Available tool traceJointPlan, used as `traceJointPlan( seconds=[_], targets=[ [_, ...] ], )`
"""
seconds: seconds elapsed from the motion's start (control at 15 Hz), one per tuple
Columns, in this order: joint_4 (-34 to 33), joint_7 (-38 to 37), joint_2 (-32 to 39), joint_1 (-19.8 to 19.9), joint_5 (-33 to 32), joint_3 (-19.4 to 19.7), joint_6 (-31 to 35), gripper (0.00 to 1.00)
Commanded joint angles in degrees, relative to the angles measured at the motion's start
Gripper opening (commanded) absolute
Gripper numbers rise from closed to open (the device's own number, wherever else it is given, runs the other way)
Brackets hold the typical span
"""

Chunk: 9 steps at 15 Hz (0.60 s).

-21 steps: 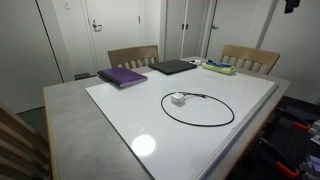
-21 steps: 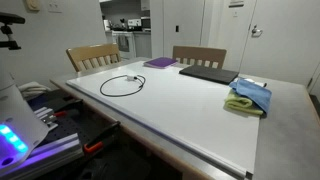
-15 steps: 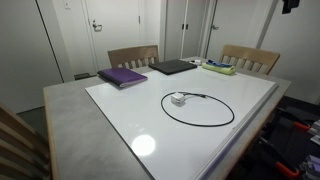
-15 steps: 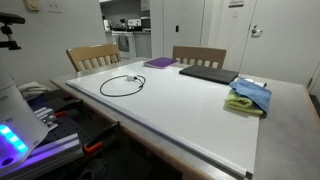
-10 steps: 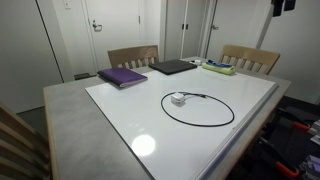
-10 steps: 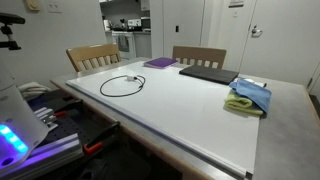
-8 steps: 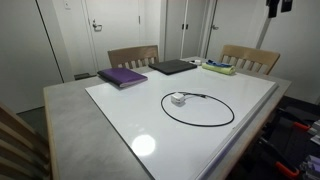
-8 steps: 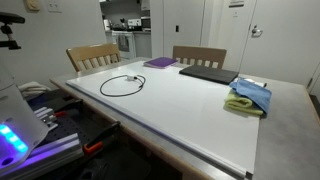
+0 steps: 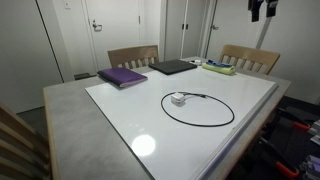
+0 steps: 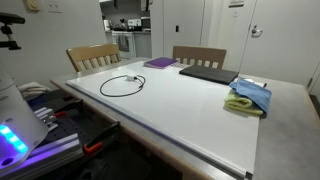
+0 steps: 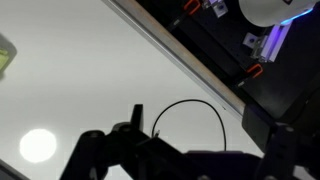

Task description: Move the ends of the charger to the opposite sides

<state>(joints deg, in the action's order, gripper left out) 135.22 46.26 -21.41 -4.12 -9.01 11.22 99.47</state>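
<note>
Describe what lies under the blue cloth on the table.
A yellow-green cloth sticks out from under the blue cloth, on the white table. How far it reaches beneath, or anything else there, is covered.

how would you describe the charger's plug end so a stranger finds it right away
Start at the white table; near its middle lies a thin black cable curled in a loop. The plug block is the small white-grey lump on that loop's edge nearest the purple book, the only pale thing there.
</note>
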Motion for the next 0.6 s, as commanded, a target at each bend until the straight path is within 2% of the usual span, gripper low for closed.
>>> traceJointPlan(
  seconds=[0.0,0.53],
  targets=[
    [-3.6,3.9,5.0,0.7,-0.8,-1.7,0.5,1.00],
    [-8.7,13.2,12.2,0.0,-0.8,-5.9,0.1,1.00]
  ],
)
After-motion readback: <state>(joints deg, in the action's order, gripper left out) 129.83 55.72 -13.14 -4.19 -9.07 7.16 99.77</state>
